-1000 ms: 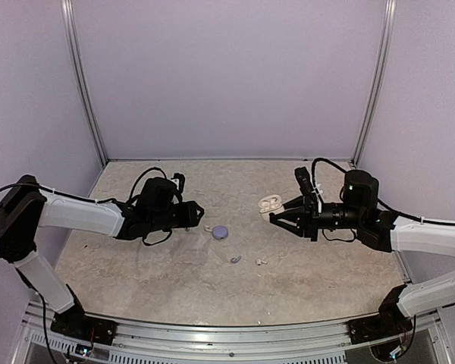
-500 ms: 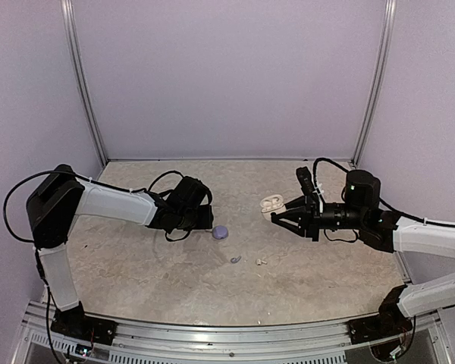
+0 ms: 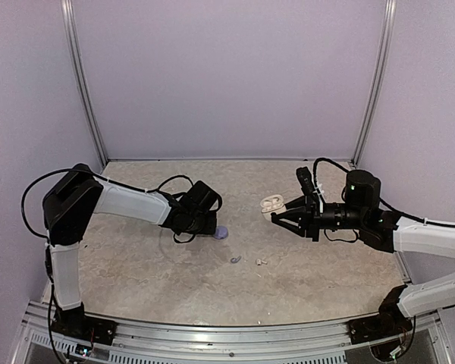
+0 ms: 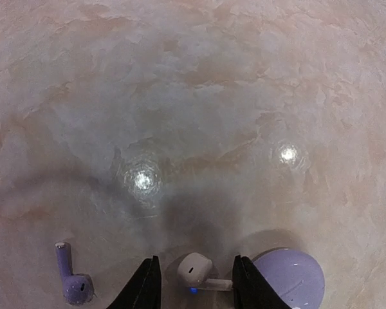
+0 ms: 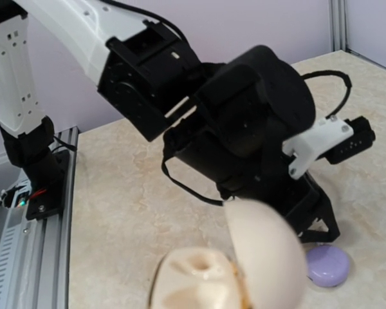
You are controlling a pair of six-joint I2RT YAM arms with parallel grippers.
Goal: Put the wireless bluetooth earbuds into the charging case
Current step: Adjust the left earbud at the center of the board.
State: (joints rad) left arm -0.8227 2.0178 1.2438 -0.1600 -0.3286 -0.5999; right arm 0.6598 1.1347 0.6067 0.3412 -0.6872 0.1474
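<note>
Lilac walls (image 3: 227, 76) are closing in the space on three sides, smooth and matte, with ribbed aluminium posts (image 3: 82, 83) standing at the far corners. The worktop (image 3: 136, 280) is lying below them: a glossy beige slab with marbled veining, throwing back two bright spots of light in the left wrist view.

The left arm (image 3: 129, 203), white-shelled with black joints, is reaching toward the middle of the worktop. The right arm (image 3: 432, 235) is stretching in from the right edge.

The right gripper (image 3: 274, 217) is staying clenched. The white charging case (image 3: 271, 203) is sitting right at its tips, rounded, lid hinged up, its two moulded wells showing. It is being pinched in the air.

The lilac charging case (image 4: 289, 280), a smooth closed pebble, is resting near the middle of the worktop. Just beside it the left gripper (image 4: 196, 264) is straddling a white earbud (image 4: 194, 270), with the black fingers (image 4: 147, 286) parted and a gap showing on one side, so nothing is grasped.

A lilac earbud (image 4: 71, 282) is lying just outside those fingers. A second lilac earbud (image 3: 235, 259) and a second white earbud (image 3: 261, 262) are lying loose toward the near edge, tiny and stemmed.
</note>
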